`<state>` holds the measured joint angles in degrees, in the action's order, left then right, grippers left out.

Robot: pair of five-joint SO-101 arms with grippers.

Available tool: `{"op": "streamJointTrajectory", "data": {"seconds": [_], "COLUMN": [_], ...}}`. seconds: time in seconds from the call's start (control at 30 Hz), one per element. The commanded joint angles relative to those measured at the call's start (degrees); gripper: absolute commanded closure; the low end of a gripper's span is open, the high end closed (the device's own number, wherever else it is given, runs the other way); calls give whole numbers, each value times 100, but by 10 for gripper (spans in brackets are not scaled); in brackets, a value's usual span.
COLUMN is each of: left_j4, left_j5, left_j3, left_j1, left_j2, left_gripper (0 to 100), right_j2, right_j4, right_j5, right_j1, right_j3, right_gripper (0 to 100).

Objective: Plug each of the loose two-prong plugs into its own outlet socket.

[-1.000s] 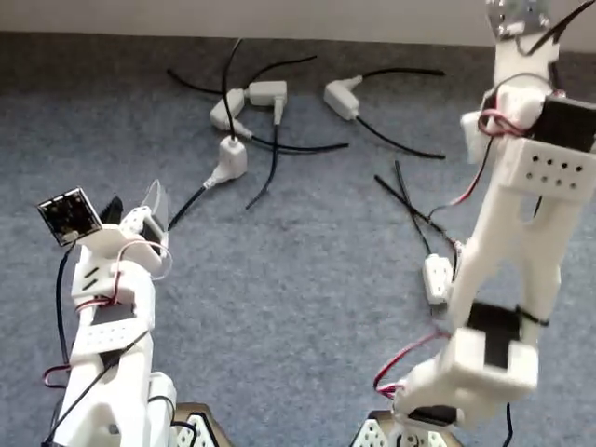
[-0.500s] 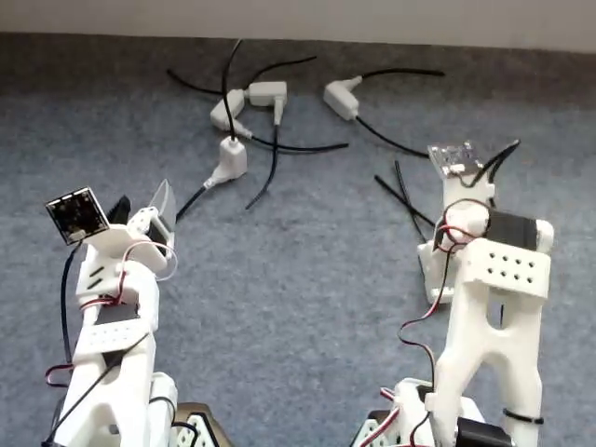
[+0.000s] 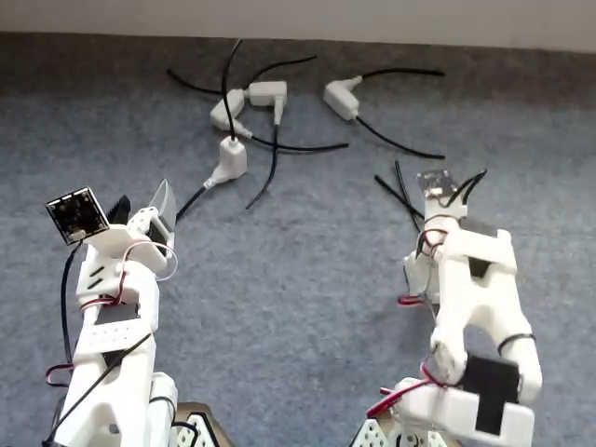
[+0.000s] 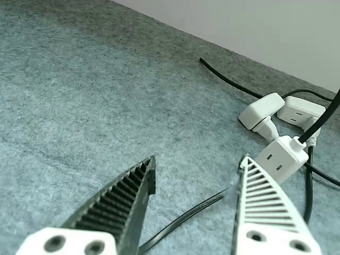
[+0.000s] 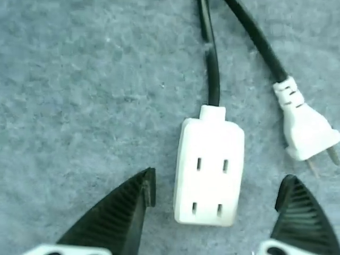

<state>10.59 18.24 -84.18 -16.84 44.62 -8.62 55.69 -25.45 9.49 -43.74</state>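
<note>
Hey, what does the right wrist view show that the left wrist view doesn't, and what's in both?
Right wrist view: a white outlet block lying below the open right gripper, a loose two-prong plug beside it. Left wrist view: a white socket end with other white cord ends behind it, ahead of the open left gripper, and a pale wall beyond. Both: grey carpet and black cords.

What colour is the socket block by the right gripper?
Socket block: white; clearest in right wrist view.

In the high view the right arm (image 3: 470,279) covers the outlet socket (image 5: 209,170) — in the right wrist view, beside that socket, the plug (image 5: 307,130) has one prong cut by the edge, and both black cords (image 5: 212,69) run off past it.
</note>
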Motion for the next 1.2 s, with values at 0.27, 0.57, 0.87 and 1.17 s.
{"op": "streamJointTrajectory", "data": {"seconds": [0.27, 0.57, 0.87, 1.17], "left_j4": [105, 97, 97, 97], "left_j5": [0, 0, 0, 0], "left_j3": [13, 13, 13, 13], "left_j1": [92, 92, 92, 92], "left_j2": [66, 66, 66, 66], "left_gripper": [748, 748, 748, 748], "right_j2": [681, -101, 593, 3284], "right_j4": [-470, 1226, 1455, 1499], "right_j5": [826, 2629, 4053, 5231], "right_j1": [-75, -576, -2202, -3020], "right_j3": [312, 2009, 3125, 5297], "right_gripper": [864, 864, 864, 864]}}
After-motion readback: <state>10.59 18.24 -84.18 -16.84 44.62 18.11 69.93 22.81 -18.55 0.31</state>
